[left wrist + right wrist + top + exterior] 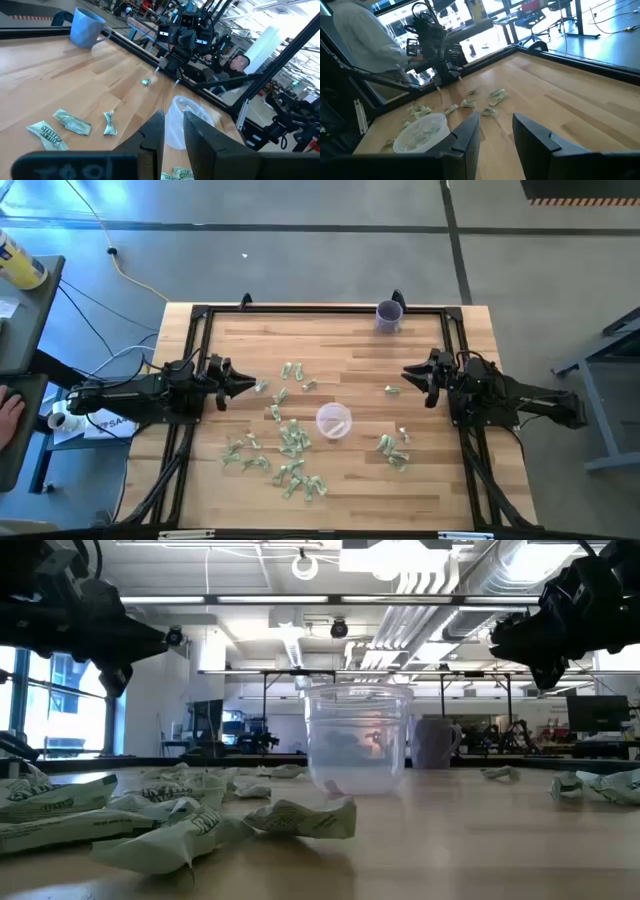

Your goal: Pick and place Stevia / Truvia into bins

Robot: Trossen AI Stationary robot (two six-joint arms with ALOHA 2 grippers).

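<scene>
Many pale green and white Stevia sachets (290, 442) lie flat on the wooden table, most of them left of and in front of the clear cup (333, 421). A smaller group of sachets (393, 450) lies to the cup's right. The cup stands upright near the table's middle, with a single white item inside (420, 132). My left gripper (248, 385) hovers open above the table, left of the cup, with one sachet (261, 387) lying just beyond its fingertips. My right gripper (405, 374) hovers open to the cup's far right. Both hang well above the tabletop in the low view.
A purple cup (389, 315) stands at the table's far edge, right of centre. A black frame (300, 308) runs around the tabletop. A single sachet (393, 390) lies below my right gripper. A person's hand (8, 415) rests at a side desk to the left.
</scene>
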